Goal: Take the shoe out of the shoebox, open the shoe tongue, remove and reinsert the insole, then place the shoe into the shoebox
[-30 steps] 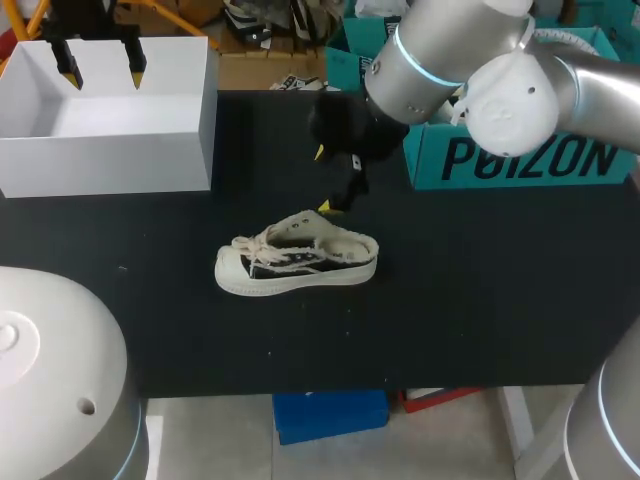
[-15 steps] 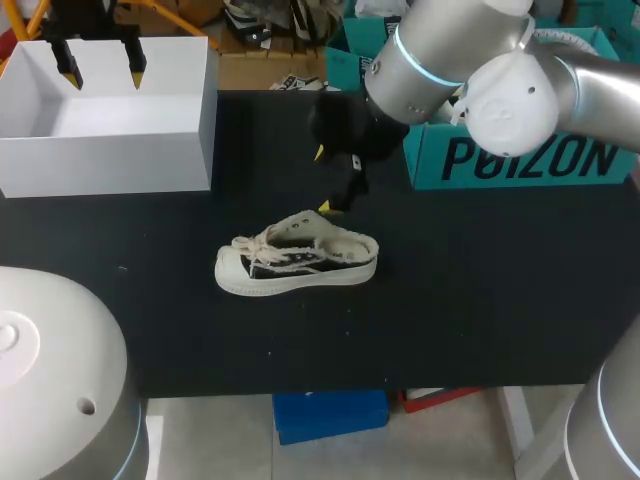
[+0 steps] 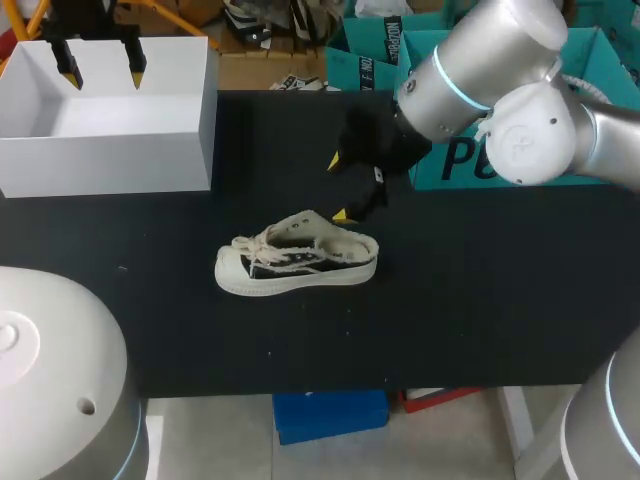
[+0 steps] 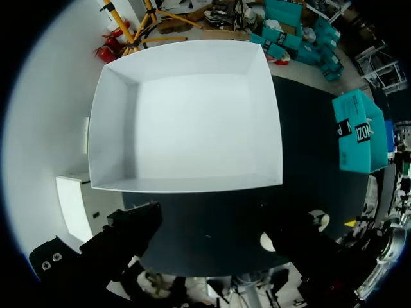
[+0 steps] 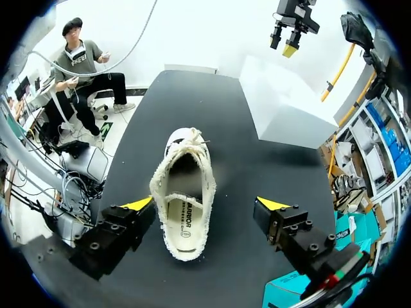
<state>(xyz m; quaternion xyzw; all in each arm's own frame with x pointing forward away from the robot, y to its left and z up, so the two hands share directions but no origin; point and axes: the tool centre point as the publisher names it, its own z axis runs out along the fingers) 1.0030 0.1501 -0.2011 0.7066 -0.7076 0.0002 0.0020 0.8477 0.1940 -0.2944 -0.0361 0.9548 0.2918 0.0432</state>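
A cream and black low sneaker (image 3: 296,262) lies upright on the black table (image 3: 480,300), toe toward my left. Its insole (image 5: 182,221) shows inside the open mouth. My right gripper (image 3: 340,188) hangs open just behind and above the heel. In the right wrist view the shoe (image 5: 183,192) lies below and between the spread yellow tips of the gripper (image 5: 205,205), untouched. The white shoebox (image 3: 110,150) stands empty at the back left. My left gripper (image 3: 100,68) hovers open above it, and its wrist view looks down into the bare box (image 4: 186,115).
A teal carton (image 3: 520,160) sits at the back right of the table, partly behind my right arm. More teal cartons (image 3: 370,45) stand along the back edge. Bare black tabletop lies in front of the shoe and to its right.
My right arm has swung a little to the right and its gripper has shifted slightly right above the heel. The shoe, the box and my left arm have stayed put.
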